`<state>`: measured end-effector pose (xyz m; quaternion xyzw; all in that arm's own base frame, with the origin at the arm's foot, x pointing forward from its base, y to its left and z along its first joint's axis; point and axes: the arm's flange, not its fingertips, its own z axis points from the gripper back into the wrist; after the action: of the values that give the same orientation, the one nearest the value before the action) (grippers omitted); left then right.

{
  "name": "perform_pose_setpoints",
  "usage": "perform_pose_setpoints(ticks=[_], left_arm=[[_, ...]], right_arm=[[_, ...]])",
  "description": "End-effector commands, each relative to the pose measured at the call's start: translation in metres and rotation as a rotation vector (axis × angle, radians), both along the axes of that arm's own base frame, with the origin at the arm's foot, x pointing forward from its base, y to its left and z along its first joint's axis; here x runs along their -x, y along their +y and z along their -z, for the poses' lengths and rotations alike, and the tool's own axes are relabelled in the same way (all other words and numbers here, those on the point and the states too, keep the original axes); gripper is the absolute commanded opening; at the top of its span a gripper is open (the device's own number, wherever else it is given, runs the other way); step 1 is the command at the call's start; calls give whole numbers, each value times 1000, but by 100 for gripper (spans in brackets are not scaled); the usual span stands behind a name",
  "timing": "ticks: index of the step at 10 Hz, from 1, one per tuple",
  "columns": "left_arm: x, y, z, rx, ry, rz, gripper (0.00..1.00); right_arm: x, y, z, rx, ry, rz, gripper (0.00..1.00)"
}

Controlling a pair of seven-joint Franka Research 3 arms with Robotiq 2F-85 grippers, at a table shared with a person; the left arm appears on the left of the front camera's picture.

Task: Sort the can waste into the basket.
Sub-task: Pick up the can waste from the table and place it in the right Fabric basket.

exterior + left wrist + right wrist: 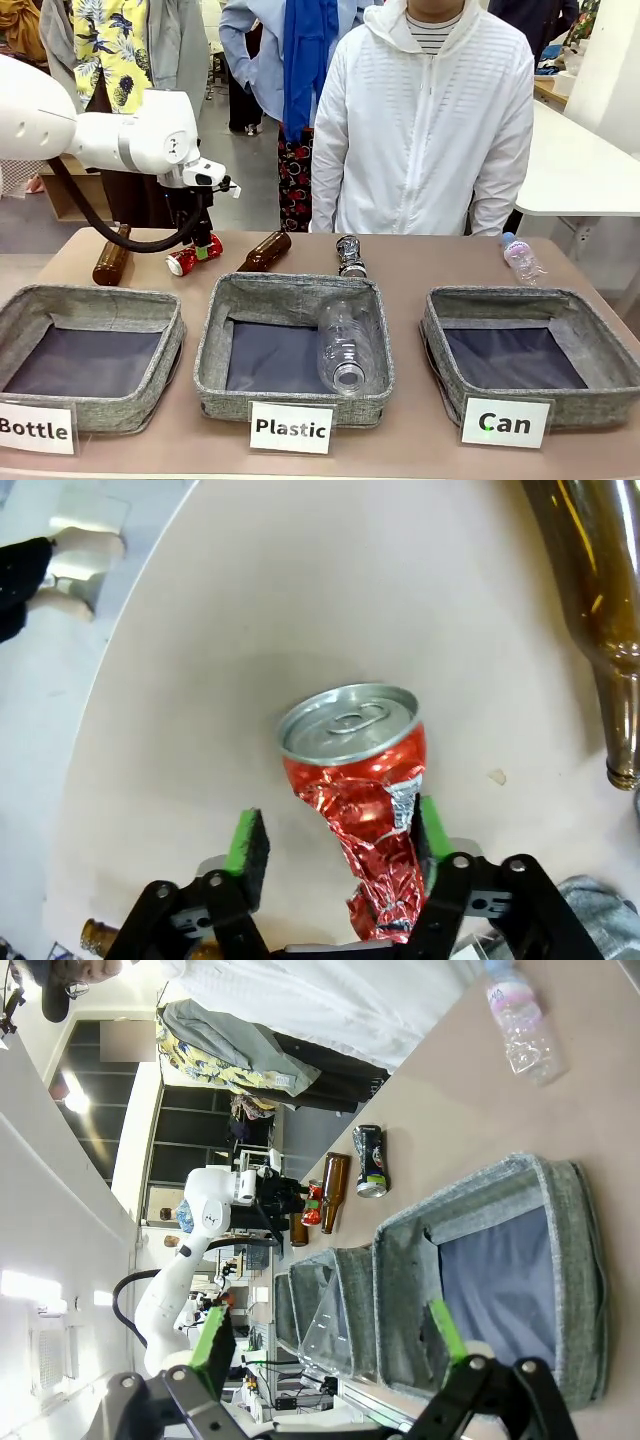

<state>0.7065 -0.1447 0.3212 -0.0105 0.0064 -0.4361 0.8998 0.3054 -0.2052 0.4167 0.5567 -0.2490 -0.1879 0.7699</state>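
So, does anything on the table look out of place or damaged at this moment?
Two things stand out. The clear plastic bottle lies slanted in the Plastic basket, leaning on its right wall with the mouth up near the front rim, not flat inside. The red can between the open jaws of the left gripper is badly crushed and twisted.

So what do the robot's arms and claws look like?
The left arm is smooth, rounded and white, with a black cable looping under it. The left gripper and right gripper are black, each with two fingers tipped with green pads.
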Motion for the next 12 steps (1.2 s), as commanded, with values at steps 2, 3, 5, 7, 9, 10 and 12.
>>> perform_pose_setpoints(ticks=[2,3,5,7,9,10,12], left_arm=[[-8,-4,-1,-41,9,-22,0],[-8,-4,-2,-45,6,-24,15],[4,4,-22,-9,-16,3,0],[37,25,-73,82,-56,59,0],[98,59,-140,154,-106,199,0],[132,79,-168,162,-125,278,0],[197,123,-214,175,-138,468,0]], right_arm=[[-3,0,1,-5,-39,6,100],[-3,0,1,-5,-39,6,100],[-3,0,1,-5,-39,6,100],[-3,0,1,-5,-39,6,100],[-3,0,1,-5,-39,6,100],[-3,0,1,-5,-39,6,100],[-3,0,1,-5,-39,6,100]])
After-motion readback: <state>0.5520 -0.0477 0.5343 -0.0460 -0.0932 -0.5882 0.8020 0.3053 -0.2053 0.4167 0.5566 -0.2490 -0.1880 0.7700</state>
